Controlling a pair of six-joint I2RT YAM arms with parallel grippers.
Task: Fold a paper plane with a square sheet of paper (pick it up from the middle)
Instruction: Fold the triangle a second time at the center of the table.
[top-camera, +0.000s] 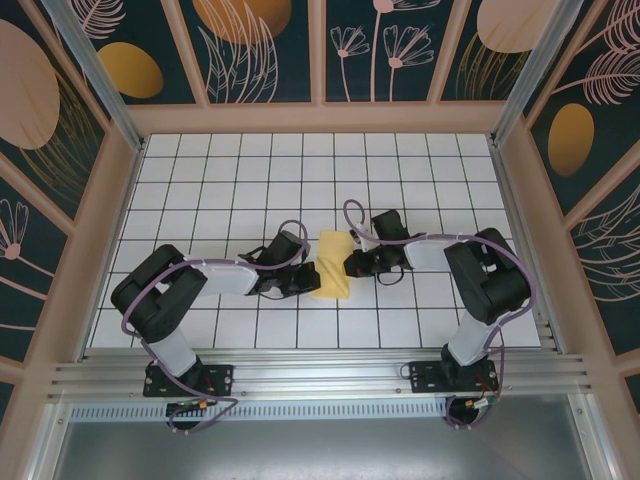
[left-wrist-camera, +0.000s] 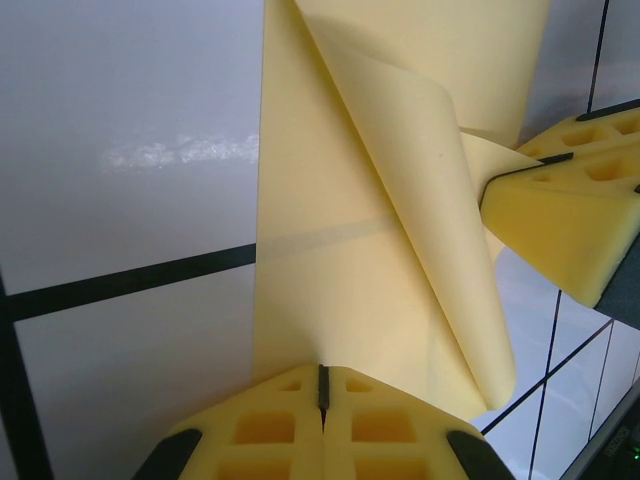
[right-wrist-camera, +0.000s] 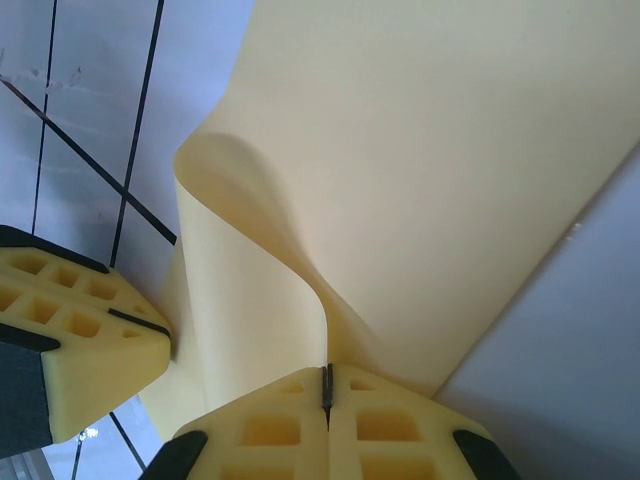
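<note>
The square sheet of paper (top-camera: 332, 265) is thin, yellow and buckled upward in the middle of the gridded table. My left gripper (top-camera: 315, 276) pinches its left edge, jaws shut on the paper (left-wrist-camera: 340, 200) at the fingertips (left-wrist-camera: 323, 385). On the opposite side, my right gripper (top-camera: 349, 263) is shut on the sheet's right edge (right-wrist-camera: 326, 385), and the paper (right-wrist-camera: 450, 150) bows into a curl ahead of it. Each wrist view also catches the other arm's yellow fingers (left-wrist-camera: 570, 215) (right-wrist-camera: 80, 340) touching the sheet. The paper plane is not folded yet.
The white tiled table (top-camera: 250, 170) stretches behind and to both sides of the arms. Wooden frame walls (top-camera: 120, 170) close it in on three sides, and an aluminium rail (top-camera: 320, 375) runs along the near edge.
</note>
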